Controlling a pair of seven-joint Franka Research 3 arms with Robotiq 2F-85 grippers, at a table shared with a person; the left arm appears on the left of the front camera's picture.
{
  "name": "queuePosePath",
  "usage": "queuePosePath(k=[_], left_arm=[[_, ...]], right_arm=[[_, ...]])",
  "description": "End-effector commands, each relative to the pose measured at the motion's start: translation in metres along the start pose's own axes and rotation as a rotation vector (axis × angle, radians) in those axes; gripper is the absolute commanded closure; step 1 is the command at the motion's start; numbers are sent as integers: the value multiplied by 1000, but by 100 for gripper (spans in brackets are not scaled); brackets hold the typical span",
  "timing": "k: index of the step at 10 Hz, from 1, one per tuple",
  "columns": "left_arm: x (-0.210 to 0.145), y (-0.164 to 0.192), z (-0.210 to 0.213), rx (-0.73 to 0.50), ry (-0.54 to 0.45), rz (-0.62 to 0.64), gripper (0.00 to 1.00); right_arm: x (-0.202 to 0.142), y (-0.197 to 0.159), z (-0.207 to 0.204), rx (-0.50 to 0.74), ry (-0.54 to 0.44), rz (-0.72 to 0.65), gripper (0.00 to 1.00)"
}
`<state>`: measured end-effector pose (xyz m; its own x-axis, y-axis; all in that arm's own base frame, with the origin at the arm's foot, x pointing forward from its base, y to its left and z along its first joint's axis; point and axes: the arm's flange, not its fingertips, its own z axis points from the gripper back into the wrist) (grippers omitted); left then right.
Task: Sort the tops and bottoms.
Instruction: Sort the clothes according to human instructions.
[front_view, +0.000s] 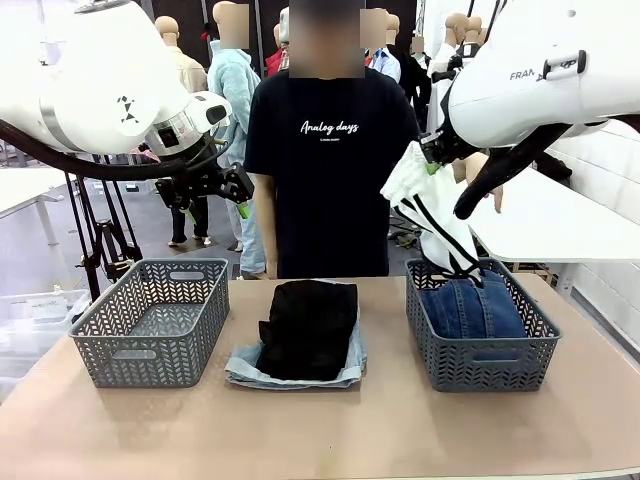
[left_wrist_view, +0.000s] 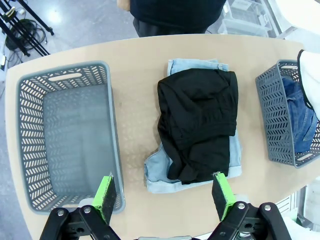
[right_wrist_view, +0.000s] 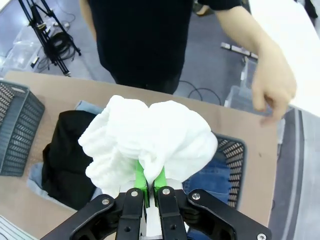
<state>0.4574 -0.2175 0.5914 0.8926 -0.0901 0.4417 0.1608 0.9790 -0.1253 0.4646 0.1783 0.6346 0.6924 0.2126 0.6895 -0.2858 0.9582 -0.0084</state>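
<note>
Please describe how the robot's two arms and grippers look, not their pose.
The left arm and right arm have rounded, glossy white shells, each with a thick black cable running alongside. The right arm carries dark lettering beginning "FRAN". The left gripper and right gripper are black and angular, with bright green pads.

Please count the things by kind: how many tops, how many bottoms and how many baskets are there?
Tops: 0.
Bottoms: 4, the white striped bottoms held in the right tool, the black bottoms, the dark blue denim and the pale shorts under the black bottoms.
Baskets: 2, the left basket and the right basket.
Total: 6.
</note>
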Motion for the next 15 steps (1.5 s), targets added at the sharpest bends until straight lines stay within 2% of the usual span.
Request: queuePosePath(k=[1,3,5,7,9,11,12,15], left_arm=[[1,2,0,-1,-7,2,0],[1,2,0,-1,-7,2,0],[1,2,0,-1,-7,2,0],[1,2,0,-1,-7,2,0],[1,2,0,-1,-7,2,0],[1,2,0,-1,-7,2,0],[1,2,0,-1,-7,2,0],[1,2,0,-1,-7,2,0]], right_arm=[[5,4,1,16,-7,14,100],[1,6,2,7,-4,9,100],[-10,-27,-29,13,117,-84,100],[-45,-62,-76,14,259,-219,100],[-74,-86,-105,-4,345,-309,100],[-82,-96,-122,-62,419,-344,100],[-85,-98,-118,-18,364,-281,100],[-88,-102,-124,-31,387,-302,100]])
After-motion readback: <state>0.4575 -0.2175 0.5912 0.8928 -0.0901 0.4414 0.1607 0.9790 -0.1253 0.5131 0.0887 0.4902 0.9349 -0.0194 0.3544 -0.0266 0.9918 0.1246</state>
